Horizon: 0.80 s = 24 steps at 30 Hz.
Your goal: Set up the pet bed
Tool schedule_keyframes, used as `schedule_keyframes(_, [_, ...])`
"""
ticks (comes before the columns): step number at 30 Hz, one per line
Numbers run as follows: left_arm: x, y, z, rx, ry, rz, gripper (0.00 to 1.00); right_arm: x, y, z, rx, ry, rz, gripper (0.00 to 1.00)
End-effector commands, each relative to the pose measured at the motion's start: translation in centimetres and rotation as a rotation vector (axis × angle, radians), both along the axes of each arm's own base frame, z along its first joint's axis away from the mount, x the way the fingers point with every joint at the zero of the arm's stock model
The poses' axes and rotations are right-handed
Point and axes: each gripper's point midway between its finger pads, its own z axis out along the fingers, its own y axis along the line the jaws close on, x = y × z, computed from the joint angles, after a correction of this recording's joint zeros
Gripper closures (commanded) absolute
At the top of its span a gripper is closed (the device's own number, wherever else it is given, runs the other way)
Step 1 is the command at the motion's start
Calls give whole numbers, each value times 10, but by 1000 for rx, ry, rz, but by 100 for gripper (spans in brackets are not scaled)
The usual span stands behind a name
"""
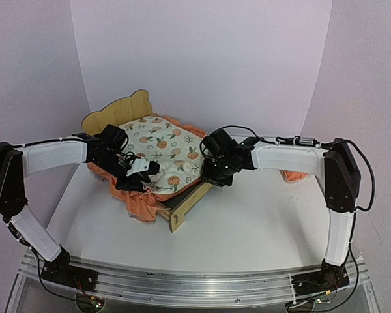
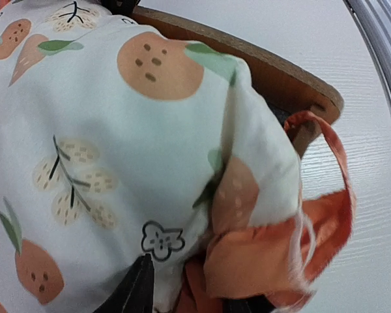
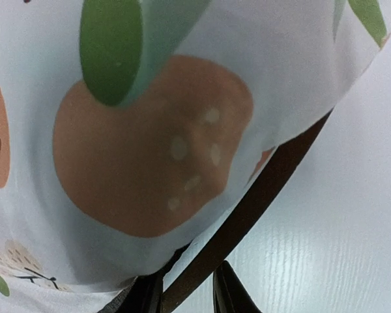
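Note:
The pet bed (image 1: 115,111), a light plywood frame with a bear-ear headboard, lies at an angle on the table. An orange-print mattress pad (image 1: 163,147) lies in it, its orange ruffle (image 1: 138,203) spilling over the near-left side. My left gripper (image 1: 138,175) is at the pad's near corner. In the left wrist view its jaws (image 2: 192,300) stand apart around the bunched ruffle (image 2: 260,254), beside the footboard (image 2: 280,78). My right gripper (image 1: 212,177) is at the far end of the footboard. Its jaws (image 3: 186,287) straddle the board (image 3: 260,195) closely, one finger on each side.
A small orange pillow (image 1: 293,175) lies on the table behind my right forearm. White walls enclose the table at the back and sides. A metal rail (image 1: 182,283) with both arm bases runs along the near edge.

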Motion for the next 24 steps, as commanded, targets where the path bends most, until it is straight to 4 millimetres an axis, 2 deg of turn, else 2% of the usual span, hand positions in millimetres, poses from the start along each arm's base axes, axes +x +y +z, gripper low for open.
schedule_keyframes(1, [-11, -12, 39, -90, 41, -52, 51, 0, -66, -19, -161, 46, 11, 78])
schedule_keyframes(7, [-13, -21, 66, -156, 91, -47, 41, -2, -115, -16, -173, 77, 94, 78])
schedule_keyframes(11, [2, -21, 69, -155, 78, 24, 40, 2, -160, -13, -145, 102, 95, 77])
schedule_keyframes(13, [14, -17, 62, -127, 54, 68, 40, 4, -172, -9, -124, 111, 112, 74])
schedule_keyframes(15, [27, -11, 49, -79, 25, 106, 39, 7, -179, -6, -104, 118, 134, 70])
schedule_keyframes(17, [35, -5, 34, -26, 6, 122, 39, 11, -177, 1, -81, 120, 167, 65])
schedule_keyframes(20, [43, -1, 19, 25, -9, 136, 37, 14, -167, 19, -51, 124, 217, 59])
schedule_keyframes(24, [51, 5, -2, 90, -17, 146, 36, 12, -165, 43, -24, 124, 208, 55])
